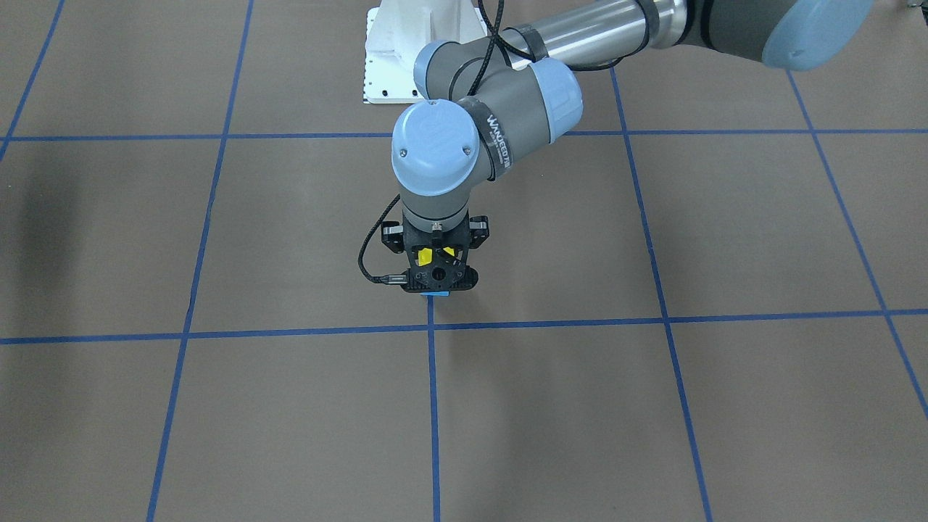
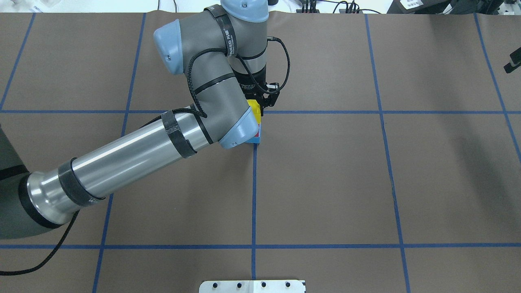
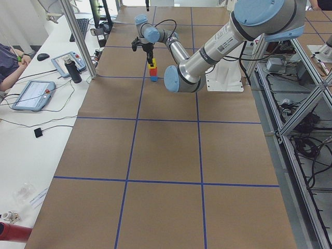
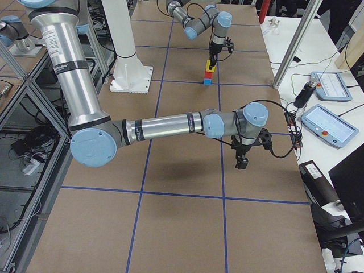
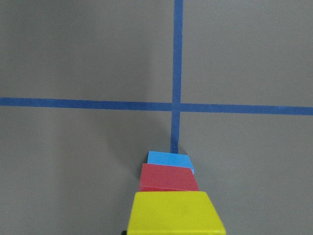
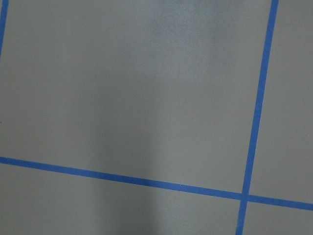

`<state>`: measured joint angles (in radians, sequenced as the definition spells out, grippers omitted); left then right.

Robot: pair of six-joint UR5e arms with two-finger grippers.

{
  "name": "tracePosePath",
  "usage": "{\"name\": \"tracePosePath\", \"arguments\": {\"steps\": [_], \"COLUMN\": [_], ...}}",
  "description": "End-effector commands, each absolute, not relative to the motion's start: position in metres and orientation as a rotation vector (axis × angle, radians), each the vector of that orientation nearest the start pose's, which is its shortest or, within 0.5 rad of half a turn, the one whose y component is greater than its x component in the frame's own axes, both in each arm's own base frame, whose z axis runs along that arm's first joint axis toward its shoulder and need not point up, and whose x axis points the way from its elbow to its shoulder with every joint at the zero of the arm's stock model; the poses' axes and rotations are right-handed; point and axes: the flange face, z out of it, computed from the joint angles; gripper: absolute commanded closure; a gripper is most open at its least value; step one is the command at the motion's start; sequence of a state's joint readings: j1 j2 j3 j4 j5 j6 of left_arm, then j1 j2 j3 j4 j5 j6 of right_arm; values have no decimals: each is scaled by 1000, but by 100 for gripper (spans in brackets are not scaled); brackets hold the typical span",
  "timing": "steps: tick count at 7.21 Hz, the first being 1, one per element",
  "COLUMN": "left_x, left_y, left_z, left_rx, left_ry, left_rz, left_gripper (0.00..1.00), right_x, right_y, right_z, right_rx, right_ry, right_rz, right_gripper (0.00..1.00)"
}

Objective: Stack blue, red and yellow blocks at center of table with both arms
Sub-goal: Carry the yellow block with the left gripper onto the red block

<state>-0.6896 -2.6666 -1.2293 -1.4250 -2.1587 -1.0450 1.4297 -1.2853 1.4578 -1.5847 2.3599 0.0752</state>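
Note:
The three blocks stand as one stack at a tape crossing in the middle of the table (image 2: pixel 325 183). The blue block (image 5: pixel 168 158) is at the bottom, the red block (image 5: pixel 168 177) is on it, and the yellow block (image 5: pixel 175 213) is on top. My left gripper (image 1: pixel 436 279) points straight down over the stack, its fingers at the sides of the yellow block and shut on it. The stack hides below the gripper in the front view. My right gripper (image 4: pixel 242 162) hangs over bare table, well away toward the right end. I cannot tell whether it is open or shut.
The white pedestal base (image 1: pixel 413 51) stands behind the stack on the robot's side. White benches along the far edge carry tablets (image 4: pixel 327 126) and a metal post (image 4: pixel 296 45). A person's arm (image 3: pixel 6 65) rests at one bench.

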Motion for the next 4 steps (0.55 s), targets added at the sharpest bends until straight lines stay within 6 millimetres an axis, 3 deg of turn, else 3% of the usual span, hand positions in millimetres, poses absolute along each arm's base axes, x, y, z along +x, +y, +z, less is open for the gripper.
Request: {"name": "tracePosePath", "arguments": {"steps": [1,4], "left_x": [562,562], "left_y": [-565,-564], "left_z": [100,103], "left_rx": [-132,-136], "left_ry": [809,805], "left_rz": [23,20], "left_gripper": [100,100], "right_x": [-25,-25], "right_y": [-619,-618], "right_z": [556,556], "right_rx": [65,65], "right_ry": [-800,-800], "right_rz": [-125,-125], "right_gripper": [1,1]}}
